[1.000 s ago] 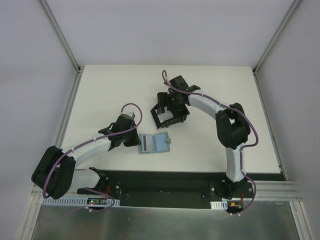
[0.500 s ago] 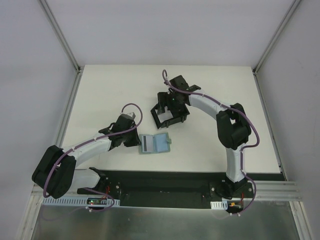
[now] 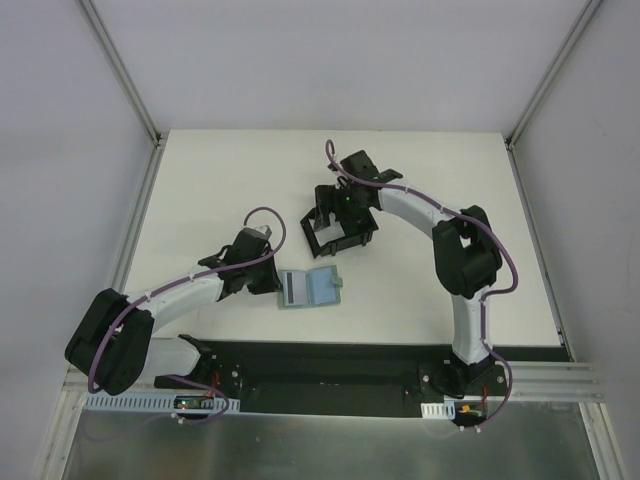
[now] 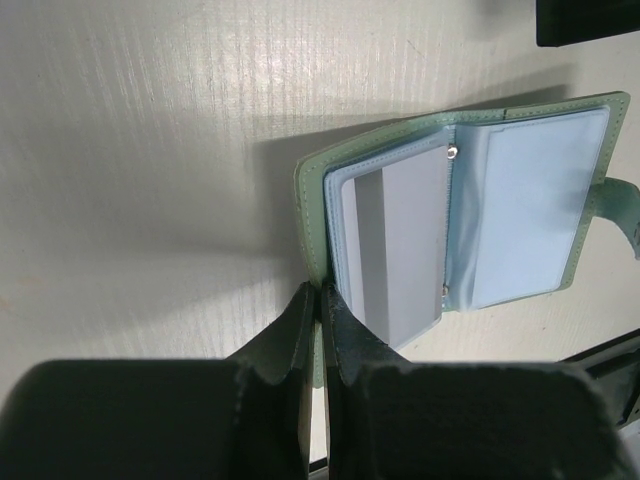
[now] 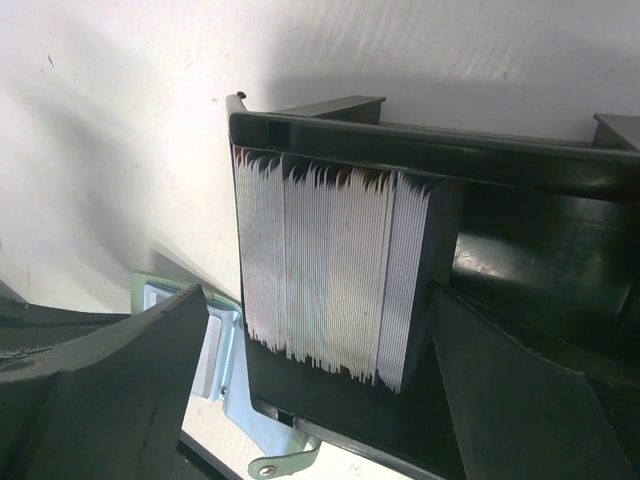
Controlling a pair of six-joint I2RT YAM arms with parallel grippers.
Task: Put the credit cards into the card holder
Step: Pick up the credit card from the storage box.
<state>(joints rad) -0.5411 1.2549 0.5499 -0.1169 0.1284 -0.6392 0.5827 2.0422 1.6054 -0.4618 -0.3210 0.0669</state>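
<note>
Fingers (image 4: 290, 340) of the left gripper (image 4: 318, 300) were clamped together on the near cover edge of the open grey-green card wallet (image 4: 312, 200). Its sleeves held a whitish-grey striped credit card (image 4: 400, 250). The right gripper (image 5: 318, 320) stood spread wide around a stack of white cards (image 5: 330, 270) standing upright in the black card holder (image 5: 400, 140), near the wallet.

Glossy black plastic card holder (image 5: 420, 140), stitched matt green case (image 4: 310, 210), ribbed table (image 4: 140, 130)
</note>
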